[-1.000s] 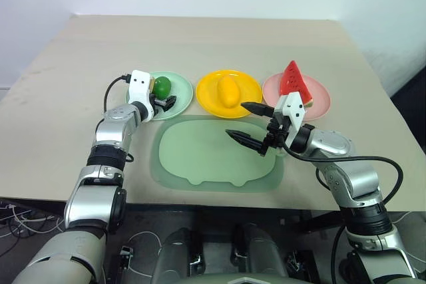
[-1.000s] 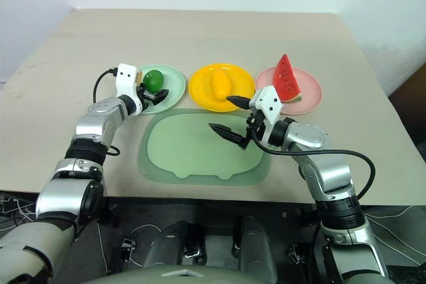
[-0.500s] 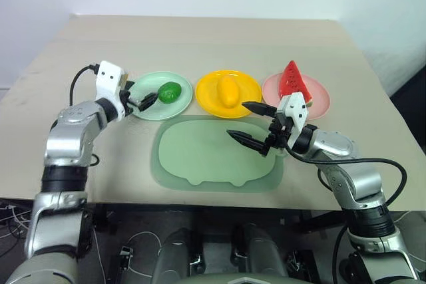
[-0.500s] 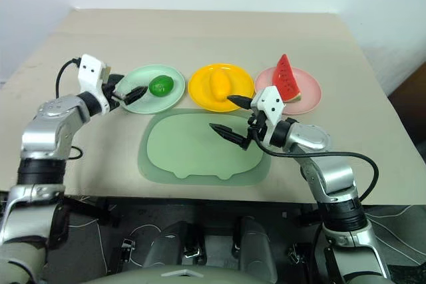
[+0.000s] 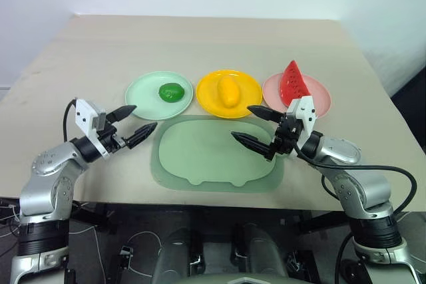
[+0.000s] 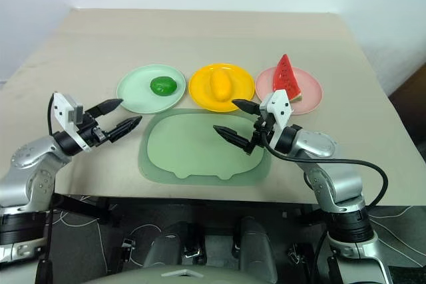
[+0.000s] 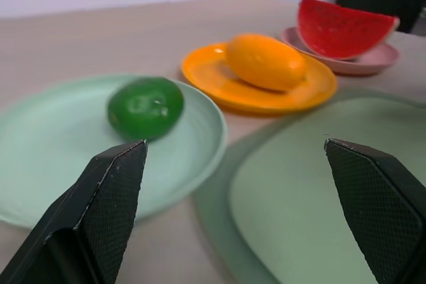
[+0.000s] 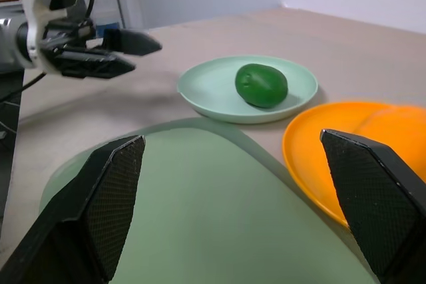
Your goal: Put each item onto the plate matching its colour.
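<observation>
Fruits lie sorted, one per plate. Green fruit (image 5: pixel 171 92) rests on the mint plate (image 5: pixel 142 89); mango (image 5: pixel 228 90) lies on the yellow plate (image 5: pixel 246 92); watermelon (image 5: pixel 291 81) stands rind-down on the pink plate (image 5: pixel 320 100), so each colour matches. Tray (image 5: pixel 200 157) lies bare, near the plates' front edges, which I read as the source they came from. My left gripper (image 5: pixel 133 124) hangs over the table (image 5: pixel 200 44) beside the tray, fingers apart, holding nothing, clear of the mint plate. My right gripper (image 5: pixel 256 126) hovers over the tray's right side, fingers likewise spread and unloaded. I judge the sort complete: nothing is left to carry, so both tools sit free.
</observation>
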### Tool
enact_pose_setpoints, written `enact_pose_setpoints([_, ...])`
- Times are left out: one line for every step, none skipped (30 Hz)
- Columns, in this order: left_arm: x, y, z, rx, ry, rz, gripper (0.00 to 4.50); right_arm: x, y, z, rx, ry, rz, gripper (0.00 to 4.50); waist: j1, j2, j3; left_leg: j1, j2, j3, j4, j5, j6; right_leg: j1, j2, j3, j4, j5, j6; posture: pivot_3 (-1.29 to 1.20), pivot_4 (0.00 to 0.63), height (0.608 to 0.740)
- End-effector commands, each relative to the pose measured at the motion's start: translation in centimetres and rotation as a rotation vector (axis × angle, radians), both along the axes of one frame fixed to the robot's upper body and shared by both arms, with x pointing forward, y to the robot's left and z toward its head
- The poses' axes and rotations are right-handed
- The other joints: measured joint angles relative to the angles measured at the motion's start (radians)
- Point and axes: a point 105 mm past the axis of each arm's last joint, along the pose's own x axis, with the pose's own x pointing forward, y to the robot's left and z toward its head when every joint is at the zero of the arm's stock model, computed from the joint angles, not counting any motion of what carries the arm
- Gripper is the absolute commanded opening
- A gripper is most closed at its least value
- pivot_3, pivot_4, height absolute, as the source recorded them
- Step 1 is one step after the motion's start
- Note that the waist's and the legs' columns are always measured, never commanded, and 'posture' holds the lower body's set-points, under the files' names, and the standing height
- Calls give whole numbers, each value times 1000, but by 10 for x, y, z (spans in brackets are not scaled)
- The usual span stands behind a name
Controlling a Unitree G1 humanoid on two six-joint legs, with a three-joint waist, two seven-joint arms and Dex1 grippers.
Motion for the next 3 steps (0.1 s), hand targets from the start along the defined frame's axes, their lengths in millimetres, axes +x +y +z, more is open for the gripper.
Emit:
enact_pose_setpoints([-13, -3, 3, 56, -66, -28, 4487, -3, -8, 6, 1, -33, -13, 4500, 0, 0, 0, 0, 0, 0, 0, 0, 0, 0, 0, 0, 0, 0, 0, 0, 150, 696])
enact_pose_setpoints([-14, -1, -1, 62, -57, -15, 4487, -2, -10, 7, 5, -33, -24, 4500, 0, 0, 0, 0, 0, 0, 0, 0, 0, 0, 0, 0, 0, 0, 0, 0, 150, 696])
enact_pose_setpoints([-15, 0, -3, 67, -53, -4, 4487, -1, -11, 8, 8, -33, -31, 4500, 0, 0, 0, 0, 0, 0, -1, 0, 0, 0, 0, 0, 0, 0, 0, 0, 150, 696])
